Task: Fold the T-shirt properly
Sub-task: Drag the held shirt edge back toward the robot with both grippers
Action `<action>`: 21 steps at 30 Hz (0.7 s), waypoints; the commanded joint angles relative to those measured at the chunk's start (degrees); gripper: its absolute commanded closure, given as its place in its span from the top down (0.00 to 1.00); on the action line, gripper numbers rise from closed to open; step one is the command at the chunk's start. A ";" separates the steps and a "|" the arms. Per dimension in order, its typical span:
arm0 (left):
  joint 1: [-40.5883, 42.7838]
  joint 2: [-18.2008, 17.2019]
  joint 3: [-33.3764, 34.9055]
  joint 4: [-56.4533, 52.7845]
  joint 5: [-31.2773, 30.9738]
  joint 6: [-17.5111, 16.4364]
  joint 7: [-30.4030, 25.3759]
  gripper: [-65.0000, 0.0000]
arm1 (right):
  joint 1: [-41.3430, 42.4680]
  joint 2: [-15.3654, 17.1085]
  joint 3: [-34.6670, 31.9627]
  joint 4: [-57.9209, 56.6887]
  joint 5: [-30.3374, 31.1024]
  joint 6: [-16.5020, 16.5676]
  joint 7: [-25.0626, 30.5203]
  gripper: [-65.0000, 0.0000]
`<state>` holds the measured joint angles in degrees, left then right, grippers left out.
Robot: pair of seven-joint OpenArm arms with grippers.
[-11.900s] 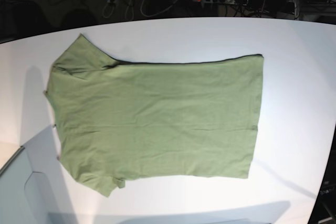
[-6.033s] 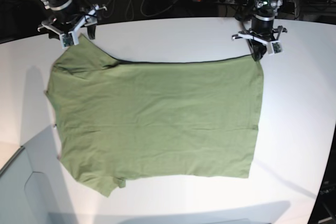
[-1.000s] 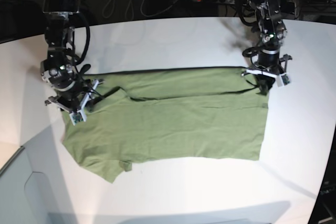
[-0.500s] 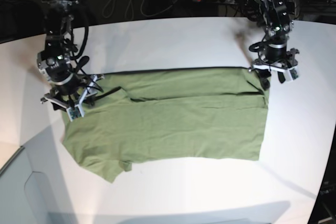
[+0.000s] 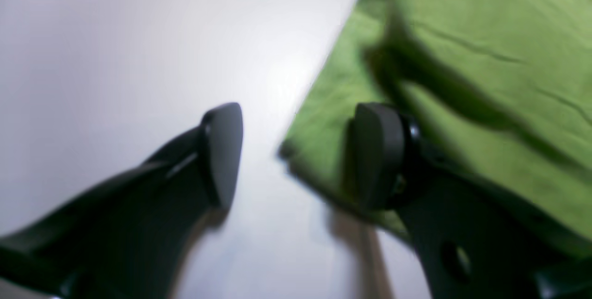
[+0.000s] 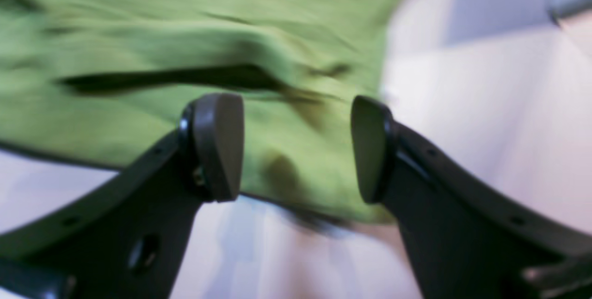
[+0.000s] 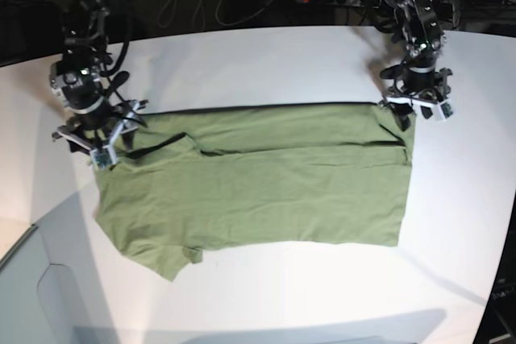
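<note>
I see the T-shirt (image 7: 258, 183) lying flat across the middle of the white desk (image 7: 266, 54) in the base view, olive green and softly heathered, folded lengthwise so that a doubled band runs along its upper edge from left to right. A dark slit of shadow marks where the folded layer lies over the lower one near the upper left, and a sleeve corner sticks out at the lower left of the cloth. Light creases run across the upper right portion. The right end effector (image 7: 95, 144) stands at the left end of the garment in the base view, and my wrist view shows its jaws spread apart with the green fabric (image 6: 194, 35) beneath and between them, nothing pinched. The left end effector (image 7: 419, 110) stands at the upper right corner of the shirt; in its wrist view the jaws are likewise spread, one finger over bare desk and the other over the cloth's edge (image 5: 462, 35), with the corner of the fabric lying between them, released. Both wrist pictures are blurred.
</note>
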<state>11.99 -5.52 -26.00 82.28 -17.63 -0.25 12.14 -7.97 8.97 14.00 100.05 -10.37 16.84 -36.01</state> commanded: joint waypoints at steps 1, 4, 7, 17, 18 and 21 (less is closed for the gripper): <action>-0.08 -0.42 -0.16 0.40 -0.17 0.21 -1.11 0.56 | 0.63 0.48 1.25 1.18 0.13 0.43 1.06 0.54; -0.08 -0.42 -0.16 0.14 -0.17 0.21 -1.11 0.45 | 0.63 0.74 4.51 1.09 0.13 0.43 0.98 0.55; -0.08 -0.24 -0.16 0.14 -0.26 0.21 -1.11 0.22 | 0.45 0.74 7.32 0.74 0.13 0.52 0.89 0.61; -0.08 -0.15 -0.16 -1.45 -0.26 0.21 -1.11 0.00 | 0.01 1.09 8.29 -6.12 0.22 6.76 1.42 0.61; -0.08 -0.24 -0.16 -1.53 -0.26 0.21 -1.11 0.00 | 0.10 1.18 8.37 -7.17 0.22 6.76 1.59 0.61; 0.10 -0.24 -0.16 -1.80 -0.26 0.21 -1.11 0.00 | 1.15 1.18 8.46 -9.28 0.31 6.76 1.59 0.61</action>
<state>12.01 -5.41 -26.06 80.25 -18.06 -0.25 10.02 -7.73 9.50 22.13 89.67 -10.37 22.85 -35.75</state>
